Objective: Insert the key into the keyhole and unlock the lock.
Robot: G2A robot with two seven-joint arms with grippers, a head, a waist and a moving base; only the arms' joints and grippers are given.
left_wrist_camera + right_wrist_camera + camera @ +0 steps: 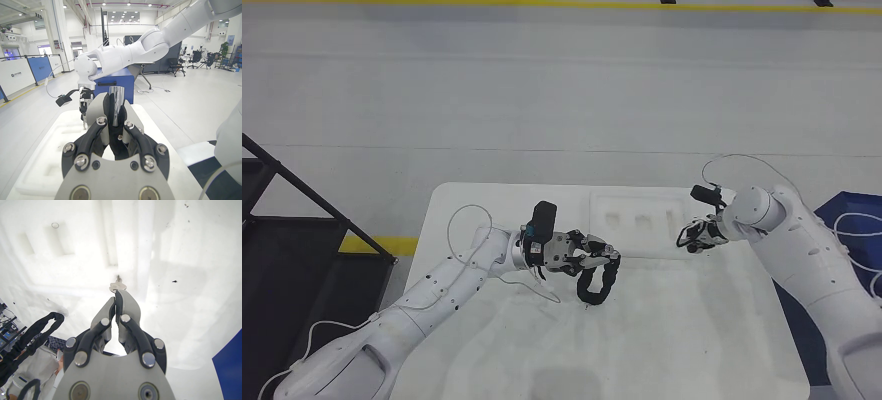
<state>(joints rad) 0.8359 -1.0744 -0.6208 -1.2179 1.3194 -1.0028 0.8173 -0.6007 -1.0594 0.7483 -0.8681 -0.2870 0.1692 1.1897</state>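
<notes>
Key and lock each gripped, well apart, axes not yet in line.

The left gripper (115, 103) was clamped shut on the black fabric-sleeved cable lock with a chrome cylinder (117, 94). The cylinder stood roughly upright between the fingertips, and its black loop hung below. The right gripper (115, 297) was pinched shut on the bow of the small silver metal key (118, 286), over the white foam tray (617, 240). The key's blade pointed down at the foam; whether it touched could not be told. The key lay to the lock's right, across the tray, so I judged it would need moving over the cylinder's top end. The keyhole face was hidden. Print was visible on the white and blue barrier panels (17, 75) behind.
</notes>
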